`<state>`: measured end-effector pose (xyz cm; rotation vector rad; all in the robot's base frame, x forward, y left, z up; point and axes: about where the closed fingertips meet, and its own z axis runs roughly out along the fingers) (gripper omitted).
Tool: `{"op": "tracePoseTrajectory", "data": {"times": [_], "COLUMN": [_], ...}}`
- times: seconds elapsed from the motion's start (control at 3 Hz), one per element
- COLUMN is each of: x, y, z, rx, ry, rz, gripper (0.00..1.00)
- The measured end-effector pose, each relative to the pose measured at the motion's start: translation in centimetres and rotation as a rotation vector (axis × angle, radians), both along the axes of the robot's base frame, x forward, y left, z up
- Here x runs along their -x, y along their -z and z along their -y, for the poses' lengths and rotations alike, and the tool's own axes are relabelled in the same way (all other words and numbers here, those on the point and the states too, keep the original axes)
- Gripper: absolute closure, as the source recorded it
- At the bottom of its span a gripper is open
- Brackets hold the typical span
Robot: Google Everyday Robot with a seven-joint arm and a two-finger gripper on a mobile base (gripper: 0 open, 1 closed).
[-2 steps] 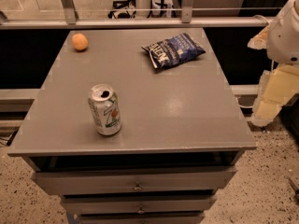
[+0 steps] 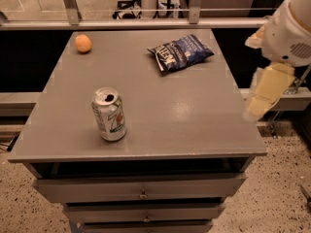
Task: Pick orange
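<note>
Beyond the grey table's (image 2: 194, 125) right edge, the white arm (image 2: 291, 28) angles its pale gripper (image 2: 257, 106) downward, off the tabletop; it is wide open. The orange (image 2: 83, 43) sits at the far left corner, well apart from it.

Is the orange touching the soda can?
No, the orange lies at the far left corner, the soda can near the front; the gripper hangs right of the table.
</note>
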<state>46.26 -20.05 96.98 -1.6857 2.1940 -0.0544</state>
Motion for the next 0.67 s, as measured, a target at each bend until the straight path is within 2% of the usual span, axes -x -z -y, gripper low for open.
{"op": "tracePoseTrajectory", "data": {"times": [0.33, 0.67], "x": [-6.2, -11.9], "y": [1.7, 1.6], "z": [-4.6, -9.5], "rx": [-0.153, -0.313], "ry": [-0.006, 0.005], "rz": [0.036, 0.075], "gripper": [0.00, 0.00]}}
